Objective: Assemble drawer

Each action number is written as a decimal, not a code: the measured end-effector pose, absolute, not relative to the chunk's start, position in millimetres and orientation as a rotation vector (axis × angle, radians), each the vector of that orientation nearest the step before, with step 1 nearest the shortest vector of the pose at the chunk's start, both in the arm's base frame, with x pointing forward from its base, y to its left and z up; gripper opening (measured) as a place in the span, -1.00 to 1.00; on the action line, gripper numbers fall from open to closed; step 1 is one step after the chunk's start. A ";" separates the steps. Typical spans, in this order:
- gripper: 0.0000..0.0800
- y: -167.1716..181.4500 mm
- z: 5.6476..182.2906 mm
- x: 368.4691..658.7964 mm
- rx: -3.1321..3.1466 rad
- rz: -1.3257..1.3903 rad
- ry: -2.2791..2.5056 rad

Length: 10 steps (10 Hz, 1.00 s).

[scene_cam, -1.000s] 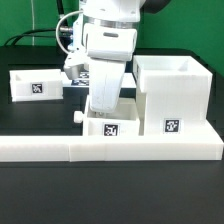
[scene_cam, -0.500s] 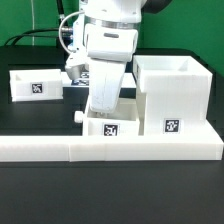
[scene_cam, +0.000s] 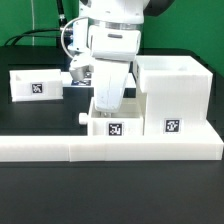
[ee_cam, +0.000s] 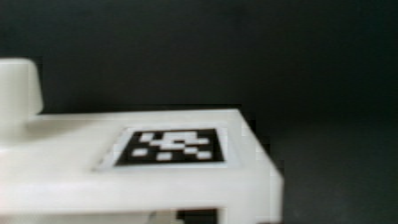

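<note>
Your end effector point(scene_cam: 106, 108) was low over the near tray point(scene_cam: 97, 128). Its fingers were hidden behind the hand body, so you couldn't tell whether they were apart, together or clamped on anything. The wrist view showed no fingers either, only a blurred white face carrying a black-and-white tag point(ee_cam: 175, 147).

The near tray sat on the black tabletop point(scene_cam: 30, 118) against the L-shaped wall point(scene_cam: 60, 150). Its knob point(scene_cam: 82, 117) pointed to the exterior view's left and the tray tag point(scene_cam: 115, 128) faced the camera. The housing point(scene_cam: 175, 85) stood upright just beside it on the exterior view's right, top open, with the housing tag point(scene_cam: 173, 126) low on its front.

The second tray point(scene_cam: 22, 88) sat well apart at the exterior view's left, farther back. It had the second tray tag point(scene_cam: 38, 88) on its front and no knob showing on its side toward the arm.
</note>
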<state>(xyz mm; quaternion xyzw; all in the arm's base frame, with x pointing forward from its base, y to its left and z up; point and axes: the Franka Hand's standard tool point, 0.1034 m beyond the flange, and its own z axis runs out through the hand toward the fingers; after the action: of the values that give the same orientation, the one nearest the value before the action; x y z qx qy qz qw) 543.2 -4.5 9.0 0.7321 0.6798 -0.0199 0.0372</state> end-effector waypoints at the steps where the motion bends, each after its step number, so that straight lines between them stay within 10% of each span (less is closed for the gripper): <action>1: -0.90 -4.6 9.0 543.2 2.247 -0.061 2.086; 10: -0.89 -3.8 10.5 546.1 2.230 -0.160 2.115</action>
<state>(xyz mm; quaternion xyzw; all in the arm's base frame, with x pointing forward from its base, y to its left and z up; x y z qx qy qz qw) 546.1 -3.8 10.5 0.7242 0.6868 -0.0520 0.0323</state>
